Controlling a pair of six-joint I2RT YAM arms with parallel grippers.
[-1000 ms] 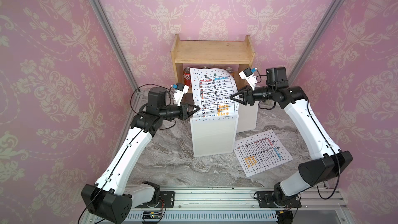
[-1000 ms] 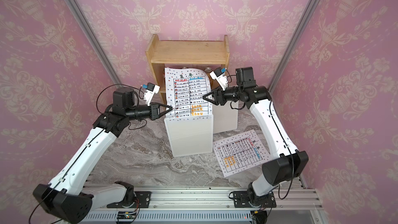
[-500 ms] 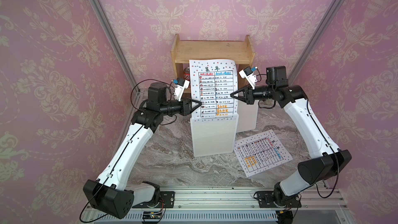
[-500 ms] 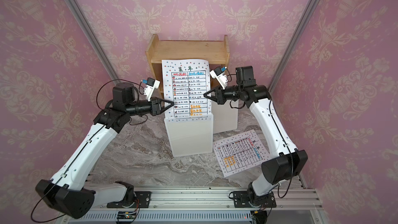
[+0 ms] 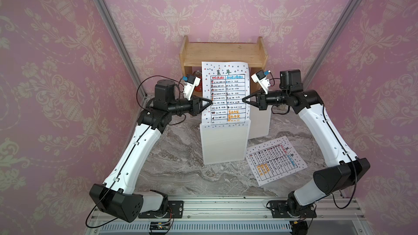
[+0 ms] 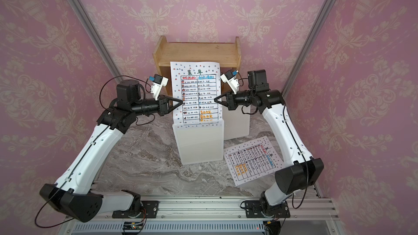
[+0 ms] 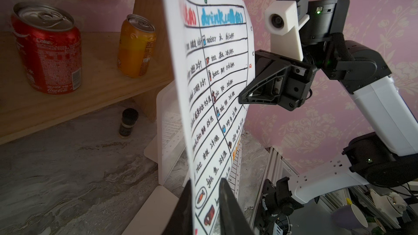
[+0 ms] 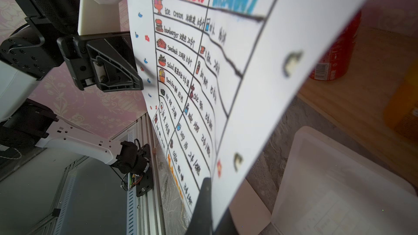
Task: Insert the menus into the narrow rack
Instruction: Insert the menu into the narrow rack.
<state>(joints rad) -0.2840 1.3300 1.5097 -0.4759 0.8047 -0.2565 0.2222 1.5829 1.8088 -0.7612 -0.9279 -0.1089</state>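
Observation:
One menu (image 5: 226,91) (image 6: 196,91) stands upright with its bottom edge inside the white narrow rack (image 5: 224,145) (image 6: 199,145). My left gripper (image 5: 211,103) (image 7: 205,202) is closing on that sheet's left edge, one finger on each face. On the right edge, at about the same height, my right gripper (image 5: 243,100) (image 8: 214,211) is shut, with one finger hidden behind the paper. The other menu (image 5: 274,160) (image 6: 252,160) lies flat on the marble table, right of the rack.
A wooden shelf (image 5: 224,53) stands against the back wall behind the rack. It holds a red can (image 7: 47,48) and an orange can (image 7: 135,46), with a small dark bottle (image 7: 127,123) below. A second white box (image 5: 260,120) sits behind the rack on the right.
The held menu went from leaning and curled to straight and upright. My left gripper rose a little along its left edge and is closing again. The right gripper closed on the right edge.

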